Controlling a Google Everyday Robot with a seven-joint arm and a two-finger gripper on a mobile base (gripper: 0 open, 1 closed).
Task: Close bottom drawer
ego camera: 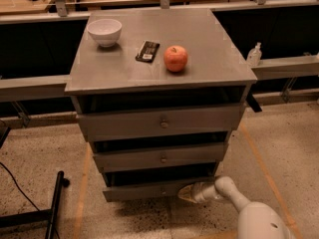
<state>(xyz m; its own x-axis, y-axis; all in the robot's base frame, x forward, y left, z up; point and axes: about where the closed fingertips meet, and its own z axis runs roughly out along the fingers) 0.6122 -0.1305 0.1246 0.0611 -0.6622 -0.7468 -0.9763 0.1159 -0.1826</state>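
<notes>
The grey cabinet point(159, 78) has three drawers. The bottom drawer point(144, 189) sticks out a short way, with a dark gap above its plain grey front. Its knob is visible. My gripper point(185, 193) is low at the right part of that drawer front, its tip against or very near the front. The white arm point(249, 213) reaches in from the lower right. The middle drawer point(159, 157) and top drawer point(162, 122) sit above, each with a small round knob.
On the cabinet top are a white bowl point(104, 31), a dark snack bar point(147, 51) and a red apple point(175, 58). A black stand leg point(55, 203) lies on the floor at left. A bottle point(254, 54) stands on the rail at right.
</notes>
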